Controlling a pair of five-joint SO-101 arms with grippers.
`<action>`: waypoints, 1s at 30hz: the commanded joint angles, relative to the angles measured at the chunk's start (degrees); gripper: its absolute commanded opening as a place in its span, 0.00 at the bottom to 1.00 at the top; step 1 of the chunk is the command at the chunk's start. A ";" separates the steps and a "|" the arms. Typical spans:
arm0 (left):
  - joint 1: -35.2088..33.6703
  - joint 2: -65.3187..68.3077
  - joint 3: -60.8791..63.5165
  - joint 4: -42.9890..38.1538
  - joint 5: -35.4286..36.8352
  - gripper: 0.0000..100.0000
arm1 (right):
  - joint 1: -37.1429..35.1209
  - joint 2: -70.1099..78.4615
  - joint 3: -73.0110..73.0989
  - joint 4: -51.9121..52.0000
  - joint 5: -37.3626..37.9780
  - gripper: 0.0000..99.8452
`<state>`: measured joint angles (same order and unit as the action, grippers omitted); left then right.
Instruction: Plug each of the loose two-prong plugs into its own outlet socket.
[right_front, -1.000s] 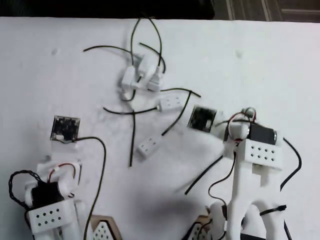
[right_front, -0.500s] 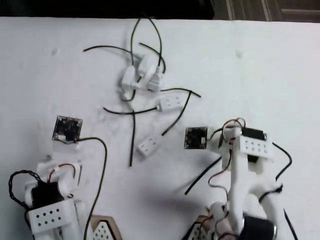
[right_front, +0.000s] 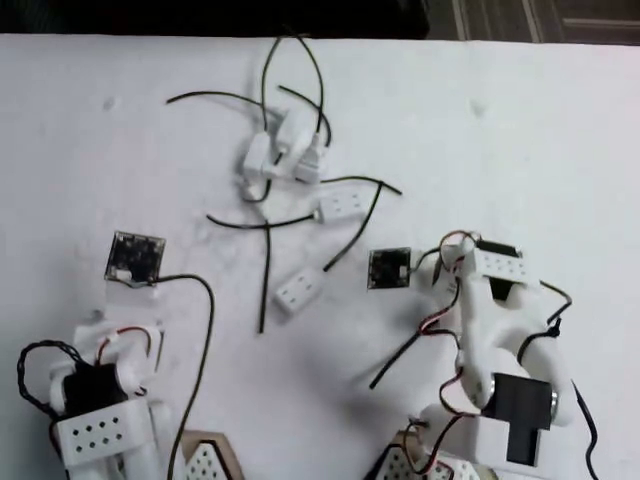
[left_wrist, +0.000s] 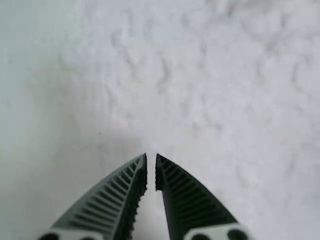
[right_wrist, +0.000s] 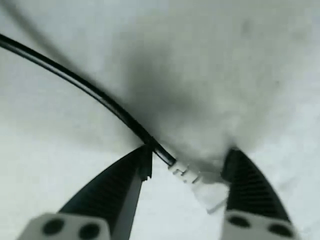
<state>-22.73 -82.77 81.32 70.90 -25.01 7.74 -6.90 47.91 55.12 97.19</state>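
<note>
The right gripper (right_wrist: 189, 161) stands open just above the white table (right_front: 560, 130). Its two dark ribbed fingers (right_wrist: 120, 190) are spread on either side of a small white two-prong plug (right_wrist: 200, 182) lying on the surface. Whether either finger touches the plug cannot be told. A black cable (right_wrist: 85, 87) runs from the plug away across the table. From above, the right arm (right_front: 490, 330) rises from the near edge toward the right corner, and the cable trails out from beneath it toward that edge.

The left gripper (left_wrist: 151, 172) hangs close over bare table, its fingers drawn together with a thin slit between the tips and nothing in it. The left arm (right_front: 100, 400) sits by the near left corner.

Toward the table's middle lies a white outlet socket (right_front: 298, 290) on a black lead. A second outlet socket (right_front: 340, 203) lies a little beyond it, also on a black lead. Farther on, close to the far edge, a heap of white plugs (right_front: 285, 150) rests among looping black cords.
</note>
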 joint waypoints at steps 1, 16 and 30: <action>-0.40 -0.48 -0.18 -0.97 -0.53 0.05 | -1.36 0.31 -0.26 0.31 0.18 0.04; -0.40 -0.48 -0.18 -0.97 -0.53 0.05 | -3.30 0.75 -13.01 2.95 -54.33 0.02; -0.40 -0.48 0.44 -1.14 -0.62 0.06 | 4.44 0.75 -14.51 2.68 -67.08 0.02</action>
<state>-22.73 -82.86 82.02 70.90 -25.01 10.11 -6.02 35.78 57.67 30.64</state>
